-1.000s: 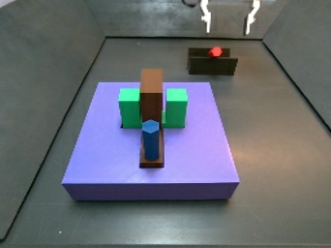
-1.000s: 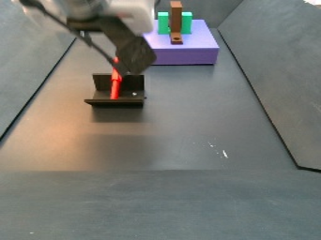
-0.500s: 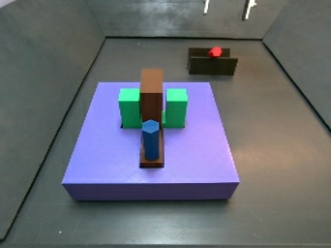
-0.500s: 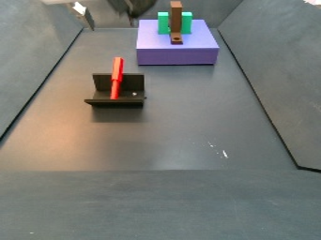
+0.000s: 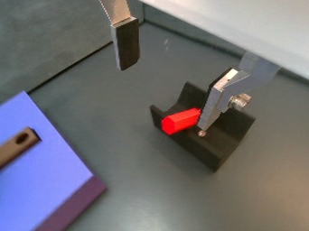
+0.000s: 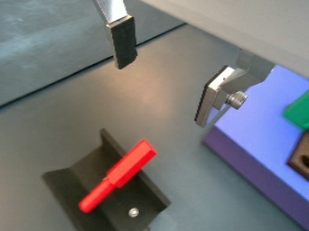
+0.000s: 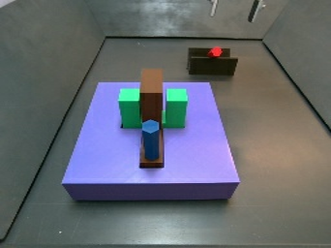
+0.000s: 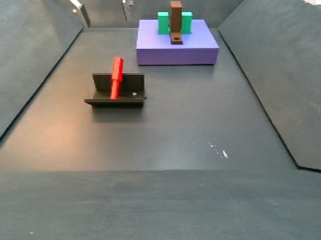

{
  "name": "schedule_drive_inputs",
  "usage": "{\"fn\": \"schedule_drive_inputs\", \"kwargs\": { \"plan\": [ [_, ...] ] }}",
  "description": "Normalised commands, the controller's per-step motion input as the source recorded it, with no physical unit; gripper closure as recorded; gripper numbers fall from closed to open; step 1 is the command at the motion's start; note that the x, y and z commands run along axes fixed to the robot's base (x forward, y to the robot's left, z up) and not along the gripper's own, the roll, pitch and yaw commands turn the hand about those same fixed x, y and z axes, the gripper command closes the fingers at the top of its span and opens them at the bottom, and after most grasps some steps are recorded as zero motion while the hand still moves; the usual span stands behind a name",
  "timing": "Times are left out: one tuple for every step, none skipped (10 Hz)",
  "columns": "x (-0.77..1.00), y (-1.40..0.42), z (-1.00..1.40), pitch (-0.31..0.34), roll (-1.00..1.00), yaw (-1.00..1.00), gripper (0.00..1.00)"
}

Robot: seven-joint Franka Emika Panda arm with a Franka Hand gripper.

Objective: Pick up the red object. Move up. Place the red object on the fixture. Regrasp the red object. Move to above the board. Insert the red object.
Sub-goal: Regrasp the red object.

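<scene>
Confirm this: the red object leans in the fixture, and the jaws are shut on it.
Not quite. The red object does lean in the fixture, but both wrist views show the gripper raised above it, jaws open and empty.

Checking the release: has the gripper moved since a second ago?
Yes. The gripper has risen away from the fixture, leaving the red object there.

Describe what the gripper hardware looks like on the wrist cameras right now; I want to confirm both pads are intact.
The gripper has two flat silver metal finger plates. One finger ends in a dark rectangular pad, seen in both wrist views. The other finger shows its bare silver side, with a small screw or bolt at its edge; its pad face is turned away. No cables or markings are visible.
</scene>
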Motion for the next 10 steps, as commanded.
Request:
{"fn": "schedule_drive_inputs", "kwargs": {
  "plan": [
    [0.12,-0.21,0.0,-0.017,1.0,0.2,0.0],
    [0.21,-0.11,0.0,0.0,1.0,0.13,0.0],
    [0.21,-0.09,0.0,0.054,1.0,0.06,0.0],
    [0.22,-0.1,0.0,0.074,1.0,0.03,0.0],
    [0.19,-0.15,0.0,0.109,1.0,0.03,0.0],
    [0.05,-0.19,0.0,0.249,1.0,0.01,0.0],
    [0.03,-0.19,0.0,0.289,1.0,0.0,0.0],
    [0.1,-0.23,0.0,0.234,1.0,0.0,0.0],
    [0.15,-0.23,0.0,0.183,1.0,0.01,0.0],
    [0.19,-0.19,-0.03,0.137,1.0,0.02,0.0]
  ]
}}
